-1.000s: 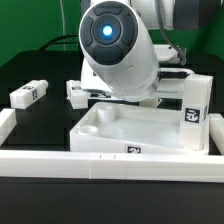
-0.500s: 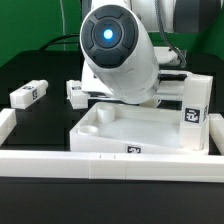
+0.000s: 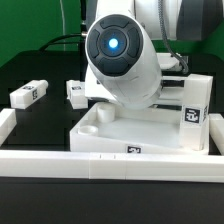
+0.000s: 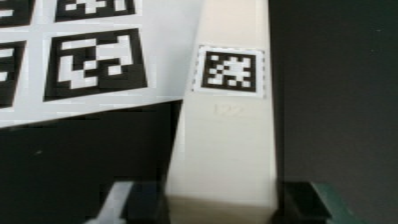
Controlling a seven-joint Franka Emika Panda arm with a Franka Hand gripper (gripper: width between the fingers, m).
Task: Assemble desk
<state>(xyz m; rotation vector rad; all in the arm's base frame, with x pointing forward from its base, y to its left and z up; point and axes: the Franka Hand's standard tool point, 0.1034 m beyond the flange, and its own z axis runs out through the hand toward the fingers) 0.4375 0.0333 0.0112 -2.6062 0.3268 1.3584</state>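
Observation:
In the wrist view a long white desk leg (image 4: 228, 120) with a black-and-white tag lies on the black table, running between my fingers. My gripper (image 4: 217, 205) has its dark pads against both sides of the leg, shut on it. In the exterior view the white desk top (image 3: 140, 128) lies tray-side up, with one tagged leg (image 3: 193, 104) standing in its corner on the exterior view's right. My arm's round wrist housing (image 3: 118, 55) hangs behind the desk top and hides the fingers and the held leg there.
Two loose tagged legs (image 3: 28, 94) (image 3: 76, 91) lie on the black table on the exterior view's left. Long white border rails (image 3: 110, 166) run along the front and the sides. The marker board (image 4: 71, 60) lies right beside the held leg.
The wrist housing has shifted slightly toward the exterior view's right. The desk top and the loose legs have not moved.

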